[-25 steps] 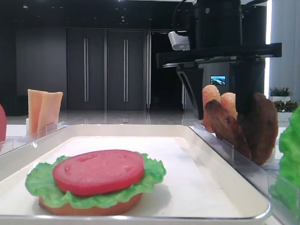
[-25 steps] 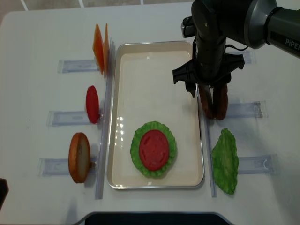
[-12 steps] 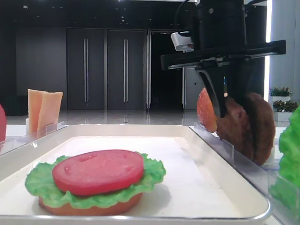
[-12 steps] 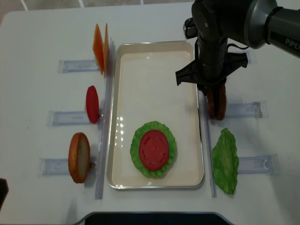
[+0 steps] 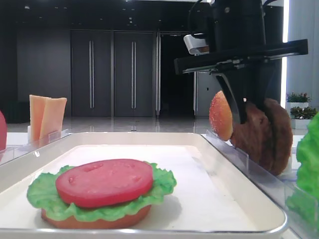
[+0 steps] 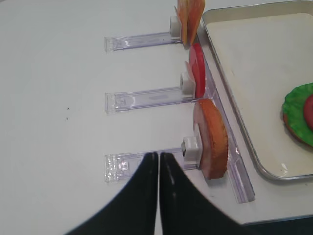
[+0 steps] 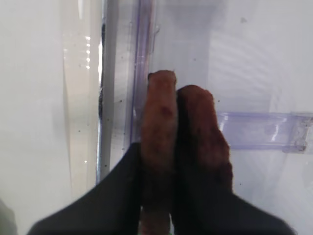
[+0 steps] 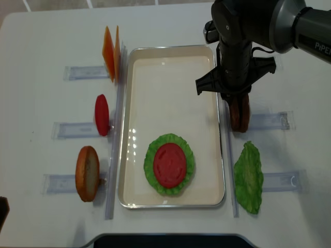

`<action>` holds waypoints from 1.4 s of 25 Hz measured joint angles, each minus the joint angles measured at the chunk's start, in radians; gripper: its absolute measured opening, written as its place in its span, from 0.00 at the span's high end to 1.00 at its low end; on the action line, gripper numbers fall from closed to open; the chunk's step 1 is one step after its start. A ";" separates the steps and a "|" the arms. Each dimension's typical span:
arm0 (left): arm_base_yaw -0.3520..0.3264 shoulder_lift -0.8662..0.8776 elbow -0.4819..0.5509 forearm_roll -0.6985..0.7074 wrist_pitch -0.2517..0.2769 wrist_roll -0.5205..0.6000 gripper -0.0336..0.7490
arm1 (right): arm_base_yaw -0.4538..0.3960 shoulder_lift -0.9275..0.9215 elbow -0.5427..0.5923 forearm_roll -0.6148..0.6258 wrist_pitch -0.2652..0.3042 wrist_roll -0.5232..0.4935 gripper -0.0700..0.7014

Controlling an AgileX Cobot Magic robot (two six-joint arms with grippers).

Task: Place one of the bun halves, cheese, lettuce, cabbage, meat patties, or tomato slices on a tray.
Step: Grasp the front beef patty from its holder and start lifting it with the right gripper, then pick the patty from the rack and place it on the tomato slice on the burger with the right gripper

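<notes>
Since a second ago the right gripper (image 8: 236,99) has closed from wide open and now pinches only the left of the two patties (image 8: 240,114) where they stand on edge in their holder (image 8: 269,121), just right of the tray (image 8: 170,72); the patties, splayed apart before, are now close together. In the right wrist view the dark fingers (image 7: 122,196) clamp only the left patty from either side, with the holder (image 7: 264,132) running off to the right. The tray itself, the big white one in the middle of the table (image 8: 41,31), carries a stack near its front end: a bun half (image 5: 94,219) at the bottom, lettuce (image 8: 170,164) on that, and a tomato slice (image 8: 169,165) on top. Right of the tray, nearer than the patties, a lettuce leaf (image 8: 249,176) stands on edge in its holder. In the exterior high view an orange-tan bun (image 5: 220,115) stands just behind the patties (image 5: 264,134). Left of the tray stand, from far to near, two cheese slices (image 8: 111,52), a tomato slice on edge (image 8: 101,114) and a bun half on edge (image 8: 87,173), each in a clear holder. The left gripper (image 6: 158,161) hangs over the table left of the tray, just beside that near bun half (image 6: 211,139), its fingers closed together on nothing.
</notes>
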 joint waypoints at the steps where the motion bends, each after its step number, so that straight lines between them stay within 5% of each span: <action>1: 0.000 0.000 0.000 0.000 0.000 0.000 0.96 | 0.000 -0.001 0.000 0.004 0.002 0.000 0.71; 24: 0.000 0.000 0.000 0.000 0.000 0.000 0.96 | 0.044 -0.364 0.053 0.110 0.004 0.000 0.71; 35: 0.000 0.000 0.000 0.000 0.000 0.000 0.96 | 0.141 -0.505 0.371 0.346 -0.396 -0.029 0.71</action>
